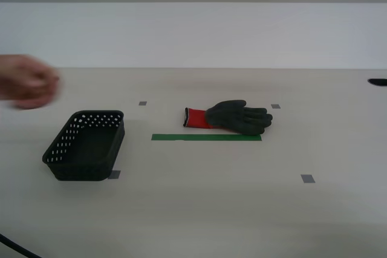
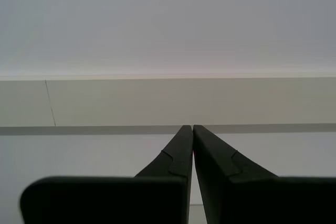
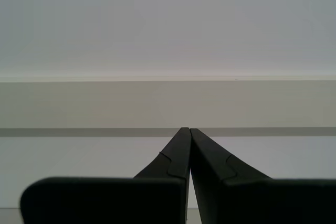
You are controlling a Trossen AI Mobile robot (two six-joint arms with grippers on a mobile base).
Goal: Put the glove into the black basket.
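The glove, dark grey with a red cuff, lies flat on the pale table near the middle, its cuff toward the exterior view's left. The black basket with holes in its sides stands empty at the exterior view's left, apart from the glove. My first gripper is shut, its fingers meeting at the tips, and faces a plain wall. My second gripper is shut too and faces the same wall. Neither gripper shows in the exterior view, and neither wrist view shows the glove or the basket.
A blurred human hand is above the table at the exterior view's far left, beyond the basket. A green tape strip lies just in front of the glove. Small grey tape squares mark the table. A dark object shows at the right edge.
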